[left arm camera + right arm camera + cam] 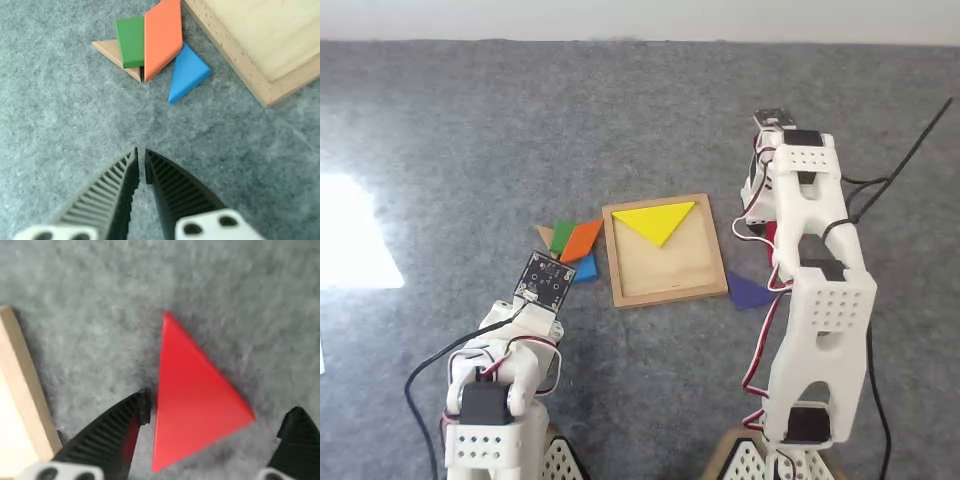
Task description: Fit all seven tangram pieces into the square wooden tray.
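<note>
Left gripper point(141, 152) pinched, right gripper point(220, 407) spread.

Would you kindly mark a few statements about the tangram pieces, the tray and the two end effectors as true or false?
1. The yellow triangle lies inside the wooden tray. True.
2. The left end effector holds the blue triangle. False: it is shut on nothing, and the blue triangle lies apart from it.
3. The right end effector is open, with the red triangle between its fingers. True.
4. The orange piece lies inside the tray. False: it lies outside, beside the green piece.
</note>
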`<action>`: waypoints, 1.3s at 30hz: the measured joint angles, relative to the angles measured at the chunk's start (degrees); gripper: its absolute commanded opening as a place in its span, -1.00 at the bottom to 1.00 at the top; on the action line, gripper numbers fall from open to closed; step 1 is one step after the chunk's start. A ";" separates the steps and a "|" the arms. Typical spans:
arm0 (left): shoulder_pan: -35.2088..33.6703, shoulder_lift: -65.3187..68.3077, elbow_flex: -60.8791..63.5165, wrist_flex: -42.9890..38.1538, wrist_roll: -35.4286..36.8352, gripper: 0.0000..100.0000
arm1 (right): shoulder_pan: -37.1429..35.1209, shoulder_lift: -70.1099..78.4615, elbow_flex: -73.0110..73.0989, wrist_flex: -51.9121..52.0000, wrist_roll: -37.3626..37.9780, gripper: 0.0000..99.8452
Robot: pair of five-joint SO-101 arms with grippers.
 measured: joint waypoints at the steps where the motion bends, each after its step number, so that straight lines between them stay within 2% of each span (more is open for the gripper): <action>1: 0.00 0.00 0.00 0.00 0.00 -0.96 | 0.00 0.53 -0.18 -0.26 0.26 -0.29; 8: 0.00 0.00 0.00 0.00 0.00 -0.96 | 0.00 2.11 -0.70 -1.23 3.08 -0.37; 13: 0.00 0.00 0.00 0.00 0.00 -0.96 | 0.00 2.11 -0.88 -1.32 3.34 -0.52; 24: 0.00 0.00 0.00 0.00 0.00 -0.96 | 0.53 1.85 -1.58 -1.41 1.85 -0.50; 34: 0.00 0.00 0.00 0.00 0.00 -0.96 | -4.04 -11.08 -1.32 3.87 0.79 -0.50; 39: 0.00 0.00 0.00 0.00 0.00 -0.96 | -3.87 -15.82 -0.97 8.18 -2.73 -0.29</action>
